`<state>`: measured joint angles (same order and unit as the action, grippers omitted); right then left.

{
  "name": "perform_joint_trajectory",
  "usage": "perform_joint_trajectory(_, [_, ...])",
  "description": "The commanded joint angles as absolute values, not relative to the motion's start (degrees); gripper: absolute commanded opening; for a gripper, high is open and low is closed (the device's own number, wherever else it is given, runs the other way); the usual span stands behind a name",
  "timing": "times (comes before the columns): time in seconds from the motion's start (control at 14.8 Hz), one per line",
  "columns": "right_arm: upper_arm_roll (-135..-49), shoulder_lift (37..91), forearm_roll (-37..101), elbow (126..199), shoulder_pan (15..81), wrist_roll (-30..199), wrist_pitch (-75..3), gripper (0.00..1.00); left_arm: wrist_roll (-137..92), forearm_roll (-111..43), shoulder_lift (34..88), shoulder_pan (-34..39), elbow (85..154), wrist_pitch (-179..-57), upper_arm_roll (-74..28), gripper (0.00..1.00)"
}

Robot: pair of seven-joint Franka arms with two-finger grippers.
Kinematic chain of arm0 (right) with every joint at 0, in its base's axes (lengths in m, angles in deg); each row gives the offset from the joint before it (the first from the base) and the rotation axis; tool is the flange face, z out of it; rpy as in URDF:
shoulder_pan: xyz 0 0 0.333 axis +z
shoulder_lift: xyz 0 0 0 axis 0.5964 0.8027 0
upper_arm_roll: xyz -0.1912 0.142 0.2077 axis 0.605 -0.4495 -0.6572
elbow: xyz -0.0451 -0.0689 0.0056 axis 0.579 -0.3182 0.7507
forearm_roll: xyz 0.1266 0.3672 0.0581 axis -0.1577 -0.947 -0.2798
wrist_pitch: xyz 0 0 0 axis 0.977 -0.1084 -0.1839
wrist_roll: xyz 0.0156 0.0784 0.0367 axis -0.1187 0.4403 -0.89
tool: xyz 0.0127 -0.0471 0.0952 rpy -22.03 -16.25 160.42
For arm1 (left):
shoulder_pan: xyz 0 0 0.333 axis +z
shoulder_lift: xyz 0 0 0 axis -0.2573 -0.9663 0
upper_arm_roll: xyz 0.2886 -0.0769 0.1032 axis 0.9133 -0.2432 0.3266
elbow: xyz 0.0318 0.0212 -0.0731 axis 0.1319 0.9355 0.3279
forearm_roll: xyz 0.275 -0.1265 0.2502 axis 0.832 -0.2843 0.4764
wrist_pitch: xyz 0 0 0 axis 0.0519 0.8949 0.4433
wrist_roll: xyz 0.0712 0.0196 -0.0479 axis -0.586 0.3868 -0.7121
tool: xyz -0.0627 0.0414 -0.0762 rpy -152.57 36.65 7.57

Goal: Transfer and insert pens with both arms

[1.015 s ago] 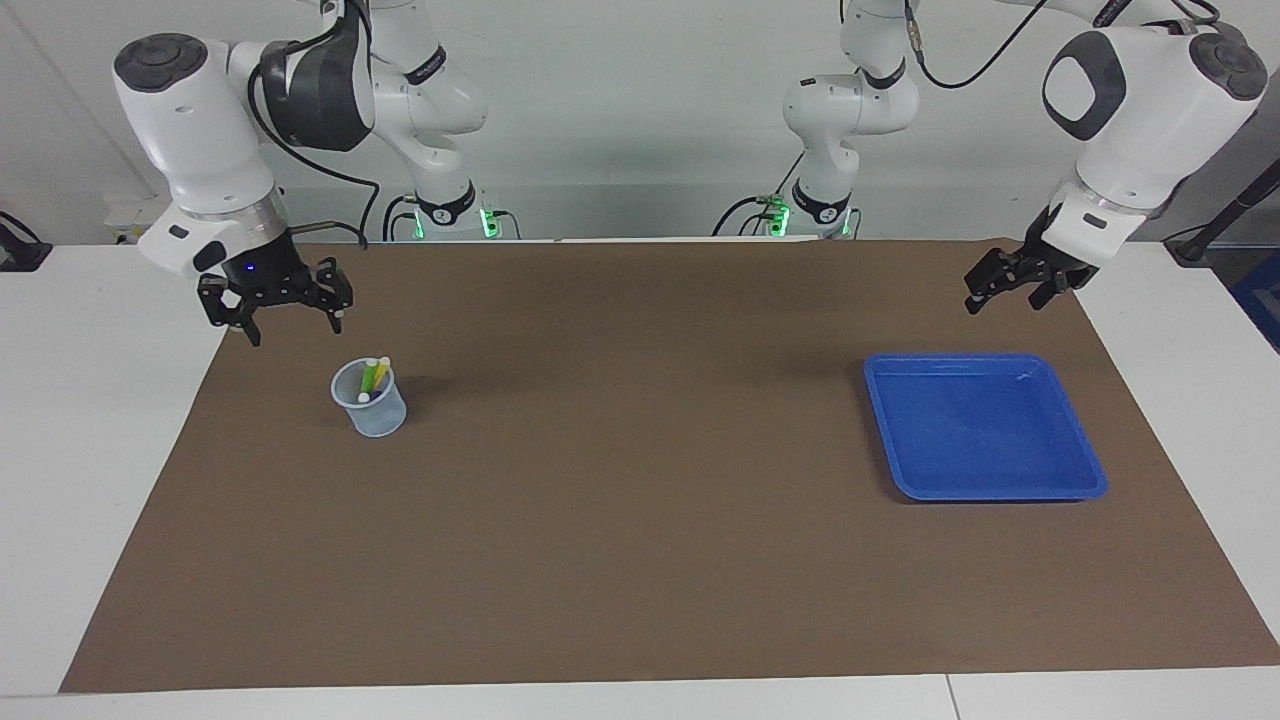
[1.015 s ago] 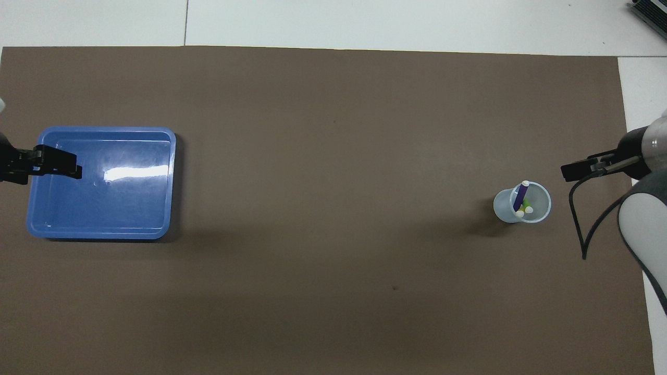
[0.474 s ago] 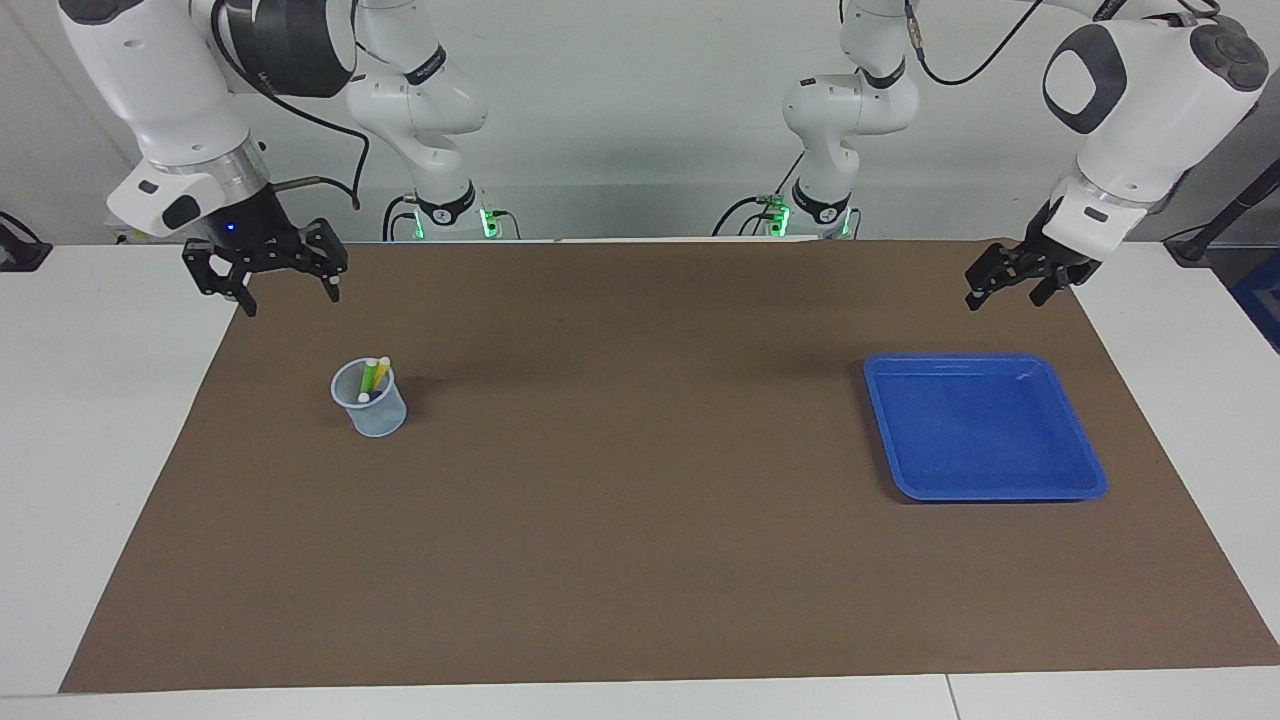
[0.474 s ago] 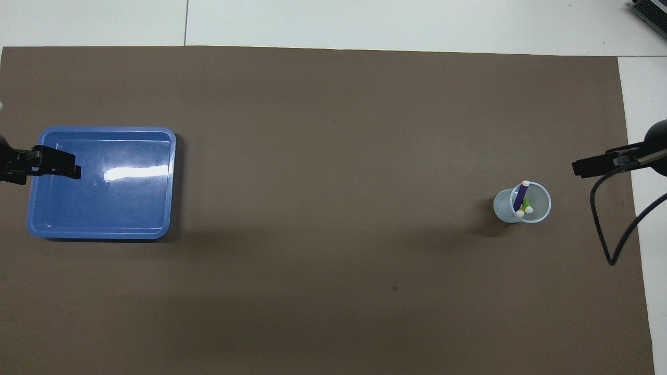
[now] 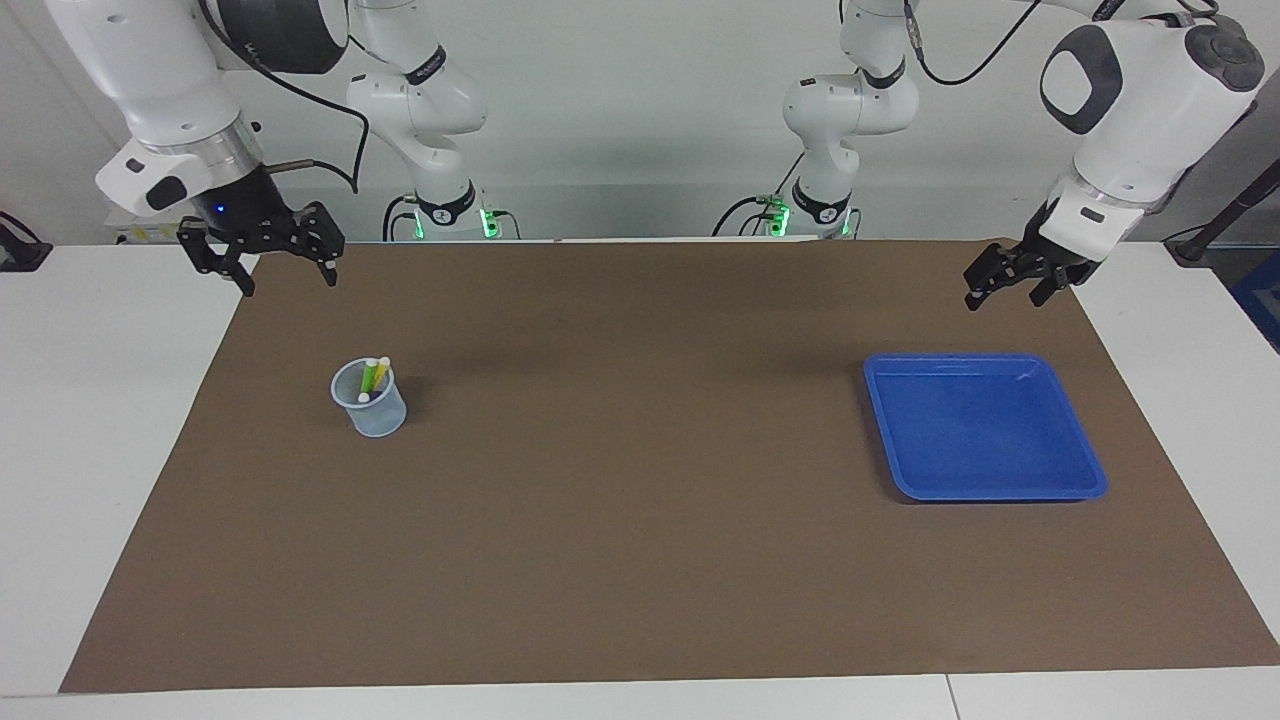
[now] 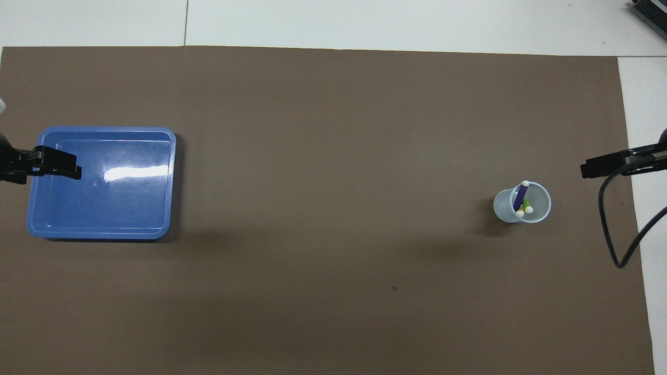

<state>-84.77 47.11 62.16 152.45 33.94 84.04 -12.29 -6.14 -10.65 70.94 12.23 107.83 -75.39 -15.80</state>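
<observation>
A: Where are the pens (image 5: 373,378) now?

B: All three stand in the clear cup (image 5: 370,401), caps up, leaning against its rim. The purple pen (image 6: 520,196) shows best from overhead, with the yellow pen (image 5: 380,372) and green pen (image 5: 368,377) beside it. The cup sits on the brown mat (image 5: 640,560) toward the right arm's end of the surface (image 5: 80,420), exactly where it stood a second ago.

A: And the tray?

B: The blue tray (image 5: 1085,470) lies toward the left arm's end, well apart from the cup, with nothing in it. It has not shifted either.

A: What has changed, then?

B: The right end effector (image 5: 287,279). A second ago it hung lower, beside the cup; now it has risen. Its fingers are spread apart and hold nothing.

A: The left one?

B: The left end effector (image 5: 1002,288) hangs over the tray. It has lifted only slightly since then. It is released too, nothing between its fingers.
</observation>
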Motion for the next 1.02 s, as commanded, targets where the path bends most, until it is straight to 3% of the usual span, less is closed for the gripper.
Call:
perform_joint_trajectory(0.0, [-84.8,47.5,63.0,151.0,33.8,80.3,-10.0,1.00,-5.4,-9.6,72.1,11.9,109.0,-75.7,-15.7,1.00])
perform_joint_trajectory(0.95, [-84.7,47.7,62.7,152.6,36.4,77.6,-11.7,1.00,-5.3,-9.6,72.1,11.6,108.8,-75.6,-15.7,1.00])
